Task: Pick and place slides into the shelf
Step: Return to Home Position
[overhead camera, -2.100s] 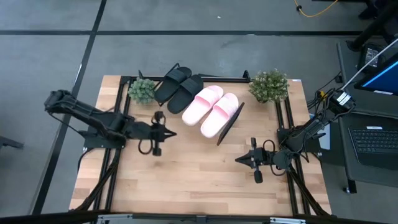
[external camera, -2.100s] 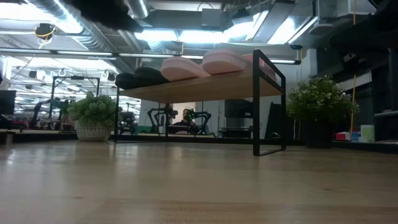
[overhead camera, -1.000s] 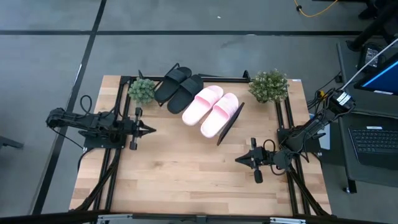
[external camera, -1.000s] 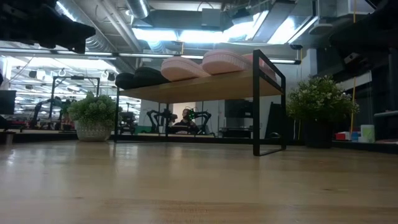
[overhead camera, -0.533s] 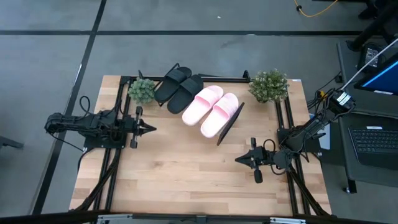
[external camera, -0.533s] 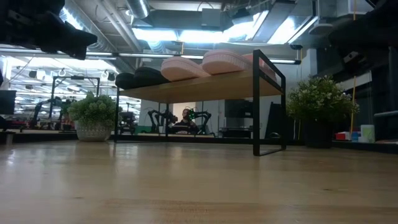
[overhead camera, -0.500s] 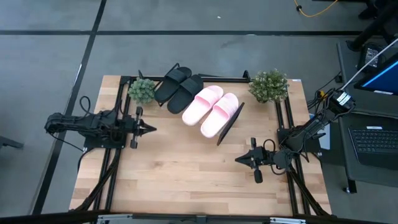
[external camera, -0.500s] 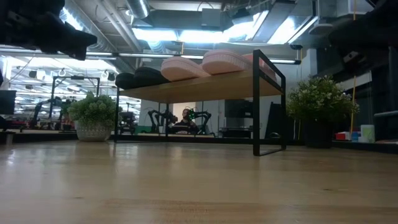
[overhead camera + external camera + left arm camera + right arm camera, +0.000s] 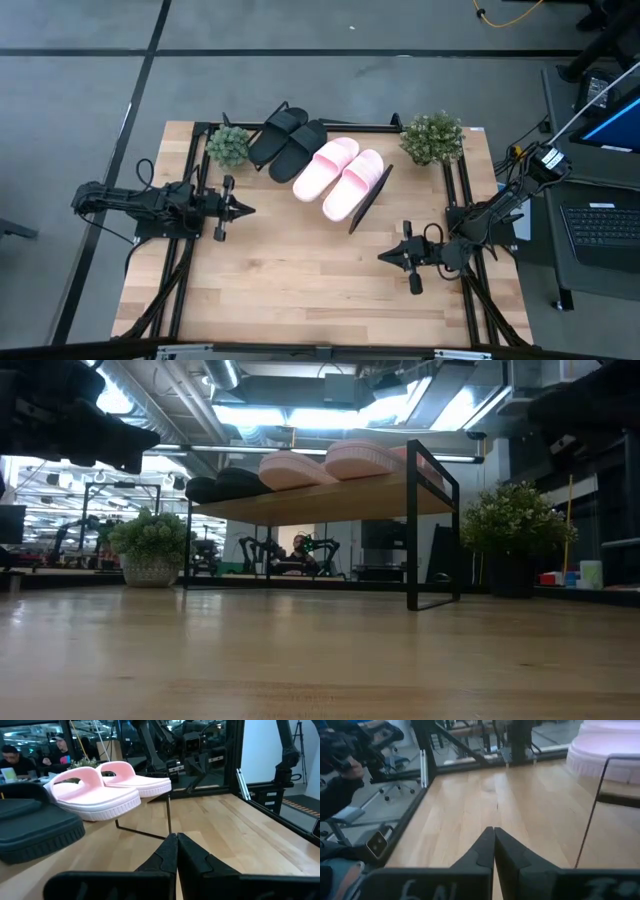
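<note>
All the slides lie on the shelf [image 9: 368, 202] at the table's far side: the black pair [image 9: 288, 138] on its left part, the pale pink pair [image 9: 340, 175] on its right part, soles down on the slanted board. The low view shows the pink slides [image 9: 330, 463] and the black slides [image 9: 225, 484] on top of the shelf [image 9: 330, 502]. My left gripper [image 9: 248, 210] is shut and empty near the table's left edge, pointing right; its wrist view shows the pink slides [image 9: 100, 787] ahead. My right gripper [image 9: 382, 257] is shut and empty at the right side, pointing left.
Two potted plants stand at the far corners, one [image 9: 228, 146] left of the shelf and one [image 9: 432, 138] right of it. Bare wooden tabletop [image 9: 310, 280] spreads between the arms and toward the near edge. A laptop [image 9: 605, 230] sits off the table to the right.
My left gripper has drawn back from the table's middle, near the shelf, toward the left edge, and has stayed almost still for the last second. The slides and my right arm have not moved.
</note>
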You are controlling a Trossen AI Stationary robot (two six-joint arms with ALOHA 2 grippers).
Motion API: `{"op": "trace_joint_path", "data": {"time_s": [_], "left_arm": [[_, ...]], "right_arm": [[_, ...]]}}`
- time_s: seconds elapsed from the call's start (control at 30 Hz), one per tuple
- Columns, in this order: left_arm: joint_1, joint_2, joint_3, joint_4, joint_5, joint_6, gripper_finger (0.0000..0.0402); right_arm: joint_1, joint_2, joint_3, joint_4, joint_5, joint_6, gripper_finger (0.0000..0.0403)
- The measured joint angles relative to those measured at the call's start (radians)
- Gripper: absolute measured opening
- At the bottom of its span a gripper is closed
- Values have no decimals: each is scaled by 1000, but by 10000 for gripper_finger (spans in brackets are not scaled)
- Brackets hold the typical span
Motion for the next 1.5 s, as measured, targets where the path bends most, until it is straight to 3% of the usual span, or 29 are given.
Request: {"op": "trace_joint_path", "data": {"time_s": [0.3, 0.43, 0.57, 0.73, 0.83, 1.07, 1.33, 1.5], "left_arm": [[0, 0, 0, -2, 0, -4, 0], [0, 0, 0, -2, 0, -4, 0], [0, 0, 0, -2, 0, -4, 0], [0, 0, 0, -3, 0, -4, 0], [0, 0, 0, -3, 0, -4, 0], [0, 0, 0, -3, 0, -3, 0], [0, 0, 0, -3, 0, -3, 0], [0, 0, 0, -3, -1, -3, 0]], "right_arm": [[-5, -16, 0, 225, 2, -265, 13], [-37, -118, 0, 228, 0, -444, 11], [-95, -275, 0, 117, 0, -566, 5], [-199, -441, 0, -28, -5, -558, 6], [-260, -492, 0, -78, -69, -559, 6], [-365, -501, 0, -138, -113, -556, 6], [-372, -499, 0, -187, -114, -434, 6], [-372, -500, 0, -152, -114, -485, 6]]}}
